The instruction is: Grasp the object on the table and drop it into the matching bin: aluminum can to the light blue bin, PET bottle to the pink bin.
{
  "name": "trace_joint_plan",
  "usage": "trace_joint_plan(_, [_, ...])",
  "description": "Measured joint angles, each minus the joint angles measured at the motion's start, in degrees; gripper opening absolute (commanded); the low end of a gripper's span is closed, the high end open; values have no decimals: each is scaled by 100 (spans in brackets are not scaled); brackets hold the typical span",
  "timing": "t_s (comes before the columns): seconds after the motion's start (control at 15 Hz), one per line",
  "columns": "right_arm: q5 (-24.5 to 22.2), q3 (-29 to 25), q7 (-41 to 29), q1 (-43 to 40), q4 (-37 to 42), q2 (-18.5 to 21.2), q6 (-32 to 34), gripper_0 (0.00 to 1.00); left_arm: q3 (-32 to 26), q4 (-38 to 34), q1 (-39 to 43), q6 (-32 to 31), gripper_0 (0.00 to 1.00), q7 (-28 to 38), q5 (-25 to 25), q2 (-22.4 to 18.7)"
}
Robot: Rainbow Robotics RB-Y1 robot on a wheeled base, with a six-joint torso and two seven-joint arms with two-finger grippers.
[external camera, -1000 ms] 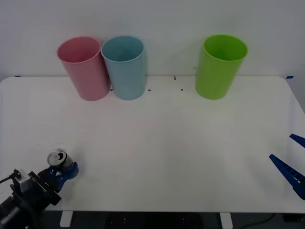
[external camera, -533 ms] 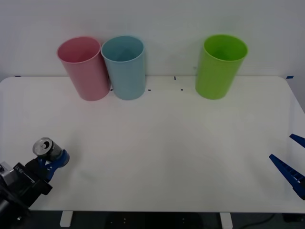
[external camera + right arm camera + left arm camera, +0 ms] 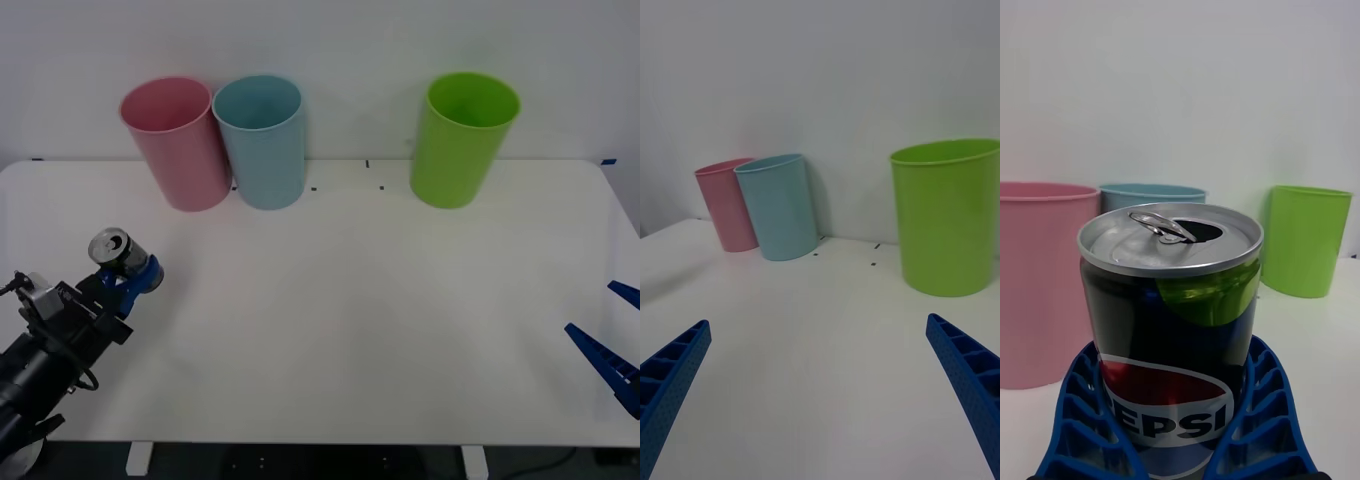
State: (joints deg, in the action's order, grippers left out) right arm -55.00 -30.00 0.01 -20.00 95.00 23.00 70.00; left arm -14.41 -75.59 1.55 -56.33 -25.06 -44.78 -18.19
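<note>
Blue fingers (image 3: 1247, 420) of my left gripper (image 3: 128, 280) were clamped around the Pepsi can (image 3: 114, 249) (pull-tab opened), held above the table (image 3: 350, 320) near its left edge; right gripper (image 3: 610, 345) was spread wide, idle.

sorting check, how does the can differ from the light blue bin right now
The aluminum can is small, metal and dark-sided with a silver top; the light blue bin is far taller, plain plastic. The can sits clamped in the left gripper at the table's left side; the bin stands at the back edge. Both are upright and round.
</note>
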Motion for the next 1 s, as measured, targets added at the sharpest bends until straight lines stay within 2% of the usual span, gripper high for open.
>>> trace_joint_plan(0.47, [0, 0, 0, 0, 0, 0, 0, 100, 590, -128, -838, 1162, 0, 310, 9, 2])
trace_joint_plan(1.0, [0, 0, -1, 0, 0, 0, 0, 100, 1575, -797, -1604, 3222, 0, 818, 94, 5])
